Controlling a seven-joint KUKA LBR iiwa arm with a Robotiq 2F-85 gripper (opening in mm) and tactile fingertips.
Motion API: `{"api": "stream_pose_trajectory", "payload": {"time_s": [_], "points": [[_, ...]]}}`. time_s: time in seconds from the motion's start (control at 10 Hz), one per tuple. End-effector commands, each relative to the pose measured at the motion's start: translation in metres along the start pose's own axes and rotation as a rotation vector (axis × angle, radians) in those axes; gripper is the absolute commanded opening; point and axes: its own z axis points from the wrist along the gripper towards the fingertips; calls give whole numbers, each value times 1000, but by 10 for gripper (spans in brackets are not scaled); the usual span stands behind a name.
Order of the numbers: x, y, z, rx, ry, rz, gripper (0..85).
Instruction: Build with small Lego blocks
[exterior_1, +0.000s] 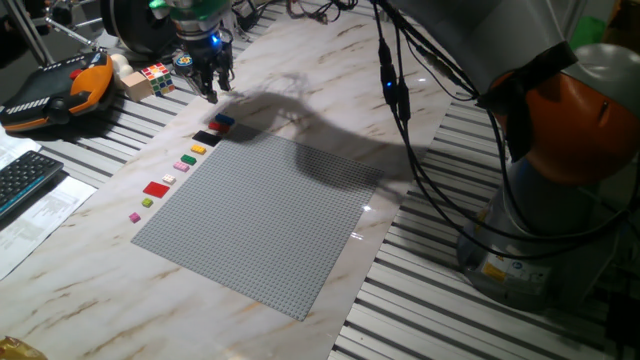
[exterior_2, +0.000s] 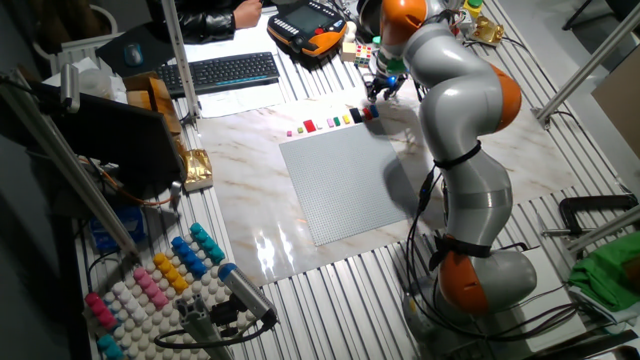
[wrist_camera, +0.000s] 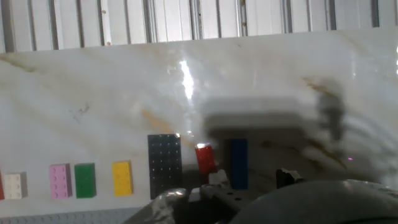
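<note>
The small Lego blocks lie in a row on the marble along one edge of the grey baseplate (exterior_1: 265, 215): blue (exterior_1: 224, 120), small red (exterior_1: 217, 127), black (exterior_1: 206, 137), yellow (exterior_1: 197, 149), green (exterior_1: 190, 157), pink (exterior_1: 183, 164), white (exterior_1: 168, 179) and a larger red (exterior_1: 156, 188). In the hand view the same row reads blue (wrist_camera: 239, 163), red (wrist_camera: 204, 158), black (wrist_camera: 165, 165), yellow (wrist_camera: 122, 178), green (wrist_camera: 84, 180), pink (wrist_camera: 59, 181). My gripper (exterior_1: 212, 92) hangs above the marble just beyond the blue end of the row. It is open and holds nothing (wrist_camera: 252, 180).
A Rubik's cube (exterior_1: 156, 76) and an orange-and-black teach pendant (exterior_1: 55, 90) sit beyond the gripper. A keyboard (exterior_1: 25, 178) and papers lie at the left. Slotted metal table surface surrounds the marble slab. The arm's cables (exterior_1: 400, 110) hang over the right side.
</note>
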Motion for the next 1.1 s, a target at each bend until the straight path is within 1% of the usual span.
{"api": "stream_pose_trajectory", "payload": {"time_s": [0.0,0.1,0.3,0.5,0.7,0.9,1.0], "points": [[-1,1,4,1,-10,4,460],[-2,-1,8,2,-15,12,467],[-3,-2,12,13,-17,29,473],[-4,-3,23,8,-15,23,477],[-4,-4,32,-7,-14,16,480],[-4,-7,40,-9,-23,6,480],[-4,-9,42,-10,-25,1,480]]}}
